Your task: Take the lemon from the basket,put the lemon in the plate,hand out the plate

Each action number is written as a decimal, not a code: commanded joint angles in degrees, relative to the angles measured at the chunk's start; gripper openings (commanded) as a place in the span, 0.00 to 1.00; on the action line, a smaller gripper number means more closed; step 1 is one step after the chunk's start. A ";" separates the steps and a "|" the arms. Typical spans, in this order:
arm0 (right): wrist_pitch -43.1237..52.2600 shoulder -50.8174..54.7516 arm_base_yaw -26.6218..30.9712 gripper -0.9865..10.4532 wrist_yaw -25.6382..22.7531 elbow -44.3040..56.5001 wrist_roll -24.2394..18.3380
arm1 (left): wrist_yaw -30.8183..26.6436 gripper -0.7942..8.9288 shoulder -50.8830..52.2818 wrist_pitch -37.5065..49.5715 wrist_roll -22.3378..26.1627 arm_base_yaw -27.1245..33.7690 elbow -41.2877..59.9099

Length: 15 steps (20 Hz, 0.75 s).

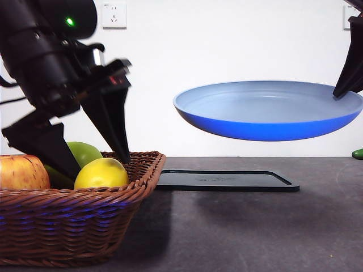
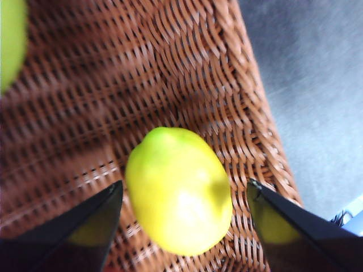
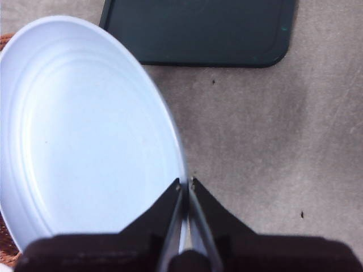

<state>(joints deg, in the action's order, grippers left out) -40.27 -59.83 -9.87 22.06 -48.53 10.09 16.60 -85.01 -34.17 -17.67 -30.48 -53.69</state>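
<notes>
The yellow lemon (image 1: 101, 173) lies in the brown wicker basket (image 1: 74, 226) at the front left. My left gripper (image 1: 93, 161) is open, with one jaw on each side of the lemon (image 2: 178, 190), reaching down into the basket (image 2: 113, 85). I cannot tell if the jaws touch it. My right gripper (image 1: 345, 90) is shut on the rim of the light-blue plate (image 1: 266, 110) and holds it level in the air above the table. In the right wrist view the plate (image 3: 85, 136) is empty and its rim sits between the jaws of my right gripper (image 3: 185, 184).
A green apple (image 1: 84, 152) lies in the basket behind the lemon, and a red-yellow apple lies to the left of the lemon. A flat black tray (image 1: 227, 180) lies on the dark table below the plate. A small green thing (image 1: 357, 153) sits at the far right edge.
</notes>
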 commanded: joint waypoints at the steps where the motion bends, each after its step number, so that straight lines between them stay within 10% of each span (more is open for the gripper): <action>1: 0.72 -0.37 -0.15 0.09 0.31 -0.83 0.55 | -0.87 0.47 -2.51 0.52 -0.35 -1.27 -1.11; 15: 0.70 -0.55 -0.13 0.09 -2.69 -0.81 0.55 | -3.10 0.27 -1.60 -1.64 3.37 -2.78 -4.50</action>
<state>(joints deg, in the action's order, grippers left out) -40.27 -59.83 -9.87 19.31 -48.53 10.09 13.61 -86.70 -36.64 -15.33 -33.12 -56.86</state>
